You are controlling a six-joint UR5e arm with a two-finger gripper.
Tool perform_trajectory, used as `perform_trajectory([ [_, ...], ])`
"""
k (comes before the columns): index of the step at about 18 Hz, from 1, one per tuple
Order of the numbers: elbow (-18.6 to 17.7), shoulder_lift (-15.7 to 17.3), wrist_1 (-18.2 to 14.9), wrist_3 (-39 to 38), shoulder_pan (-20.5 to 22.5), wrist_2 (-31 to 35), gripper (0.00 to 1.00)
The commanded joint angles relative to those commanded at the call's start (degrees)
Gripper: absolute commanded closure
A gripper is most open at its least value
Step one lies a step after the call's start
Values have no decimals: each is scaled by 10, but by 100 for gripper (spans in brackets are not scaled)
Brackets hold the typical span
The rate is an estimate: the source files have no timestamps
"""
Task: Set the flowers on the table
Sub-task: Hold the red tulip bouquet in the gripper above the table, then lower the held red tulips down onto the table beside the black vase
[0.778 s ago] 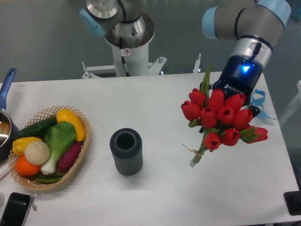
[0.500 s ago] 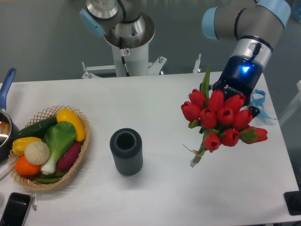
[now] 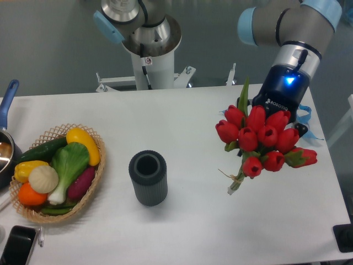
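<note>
Shifted slightly right since earlier: flowers (image 3: 261, 139) over the table (image 3: 182, 116); tool (image 3: 278, 113) hidden behind blooms, grip state unclear.

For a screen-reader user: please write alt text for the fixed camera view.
A robot gripper holds red tulips above the right side of a white table. A dark ribbed vase stands mid-table, with a vegetable basket at left.
</note>
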Motion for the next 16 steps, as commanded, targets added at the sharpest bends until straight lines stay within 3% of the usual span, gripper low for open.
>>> perform_trajectory([
  [8,-2,1,0,25,-13,125,56],
  [16,-36,-23,-1,98,-84,315,56],
])
